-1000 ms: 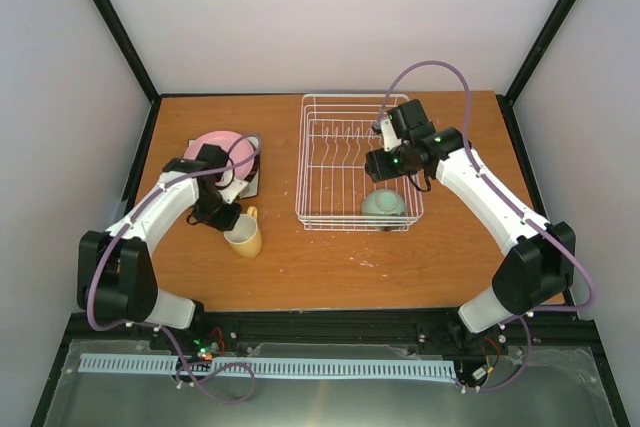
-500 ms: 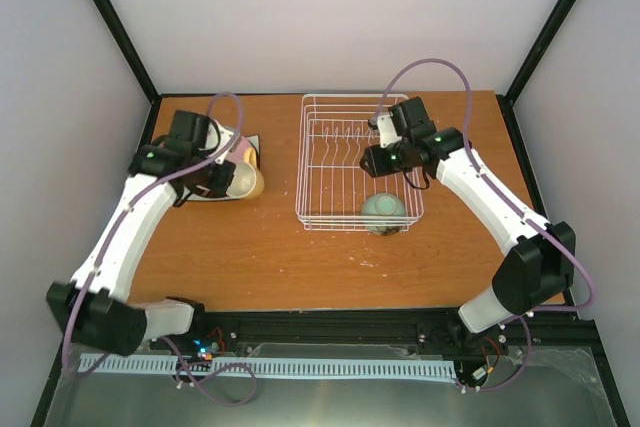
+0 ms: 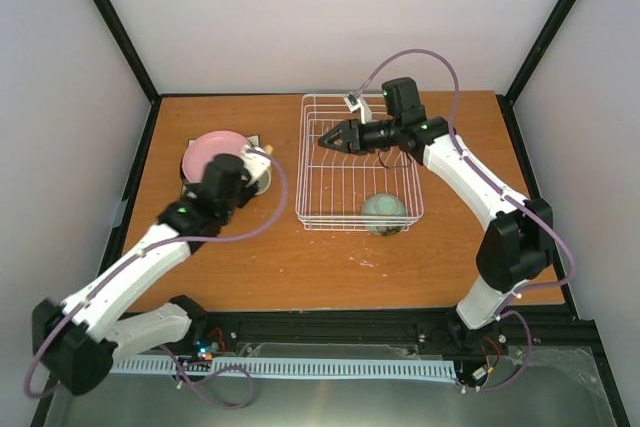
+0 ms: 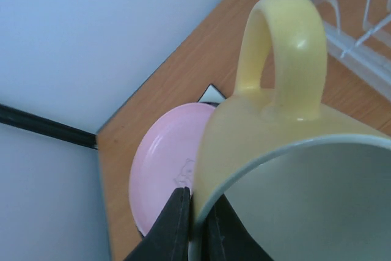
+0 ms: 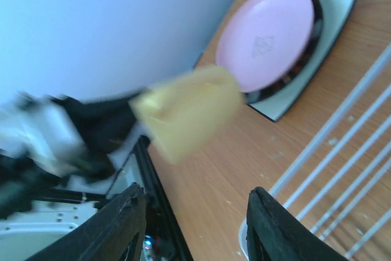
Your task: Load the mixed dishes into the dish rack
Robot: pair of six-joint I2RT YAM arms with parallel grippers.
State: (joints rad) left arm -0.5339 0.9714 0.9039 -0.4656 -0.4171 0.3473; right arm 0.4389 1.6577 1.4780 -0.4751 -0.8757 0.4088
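**Q:** What are the grippers doing?
**A:** The left gripper [image 4: 195, 198] is pinching the rim of the yellow handled mug [image 4: 275, 120], one finger inside and one outside. It is holding the mug up just beside the plate stack. The right gripper [image 3: 325, 139] is hanging over the far-left part of the dish rack [image 3: 350, 228], jaws standing apart and grasping nothing.

**Q:** What is differing from a second ago?
**A:** The mug, then sitting nearer the front of the table [image 3: 300, 267], is now being carried farther back, between the stack and the rack. The right gripper, then over the rack's right side, is now pointing left across it. The bowl is keeping its place.

**Q:** What are the containers holding, and how many pieces are showing?
**A:** The rack is holding one pale green bowl [image 3: 384, 207] in its near-right corner. Three plates are lying stacked on the table: the pink round plate [image 5: 266, 35] on the dark brown round plate [image 5: 314, 29], both on the cream square plate [image 5: 287, 105]. There is one mug.
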